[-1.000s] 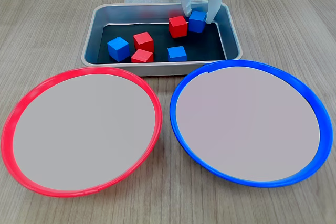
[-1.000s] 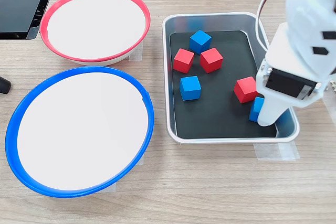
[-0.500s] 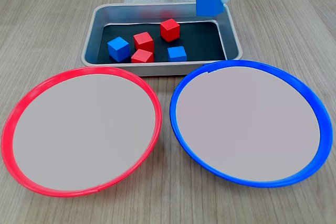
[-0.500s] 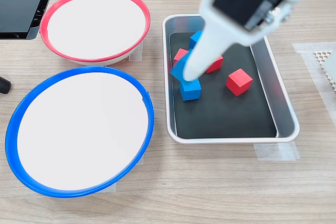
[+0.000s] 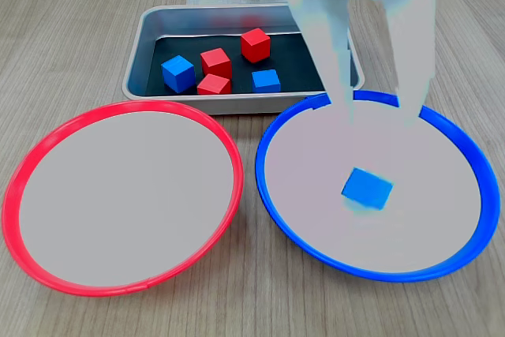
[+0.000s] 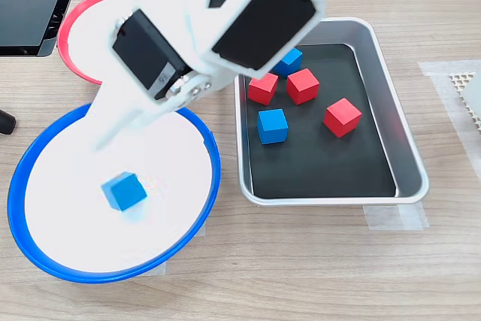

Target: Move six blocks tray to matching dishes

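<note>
With the white two-finger tool (image 5: 377,112) spread wide above the round blue-rimmed dish (image 5: 286,219), the small blue cube (image 5: 367,188), blurred and apart from the fingers, is inside the rim if not yet settled.

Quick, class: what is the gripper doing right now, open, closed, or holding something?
Gripper: open, holding nothing; the small blue cube lies below it inside the round blue-rimmed dish.
</note>
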{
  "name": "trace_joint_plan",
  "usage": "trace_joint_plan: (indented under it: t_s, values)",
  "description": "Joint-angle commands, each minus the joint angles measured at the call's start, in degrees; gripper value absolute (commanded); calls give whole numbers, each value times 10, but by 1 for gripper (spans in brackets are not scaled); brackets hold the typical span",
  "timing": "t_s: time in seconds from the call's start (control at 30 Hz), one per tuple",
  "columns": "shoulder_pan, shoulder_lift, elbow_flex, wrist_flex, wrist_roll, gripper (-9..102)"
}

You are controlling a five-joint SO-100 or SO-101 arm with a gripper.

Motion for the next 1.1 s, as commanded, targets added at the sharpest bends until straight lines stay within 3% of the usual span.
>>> trace_joint_plan:
  t_s: [0.0, 0.1, 0.17, 0.27, 0.43, 0.6, 0.83, 1.07]
  values:
    - [1, 35, 0, 36, -8, 12]
    - [-3, 83, 14, 104, -47, 0]
    - [11, 139, 36, 214, -99, 0]
    - [50, 210, 113, 281, -214, 3]
    - [119, 242, 237, 214, -357, 18]
    - [116, 236, 289, 145, -446, 22]
    - [87, 214, 335, 59, -527, 21]
    - [83, 185, 357, 41, -577, 16]
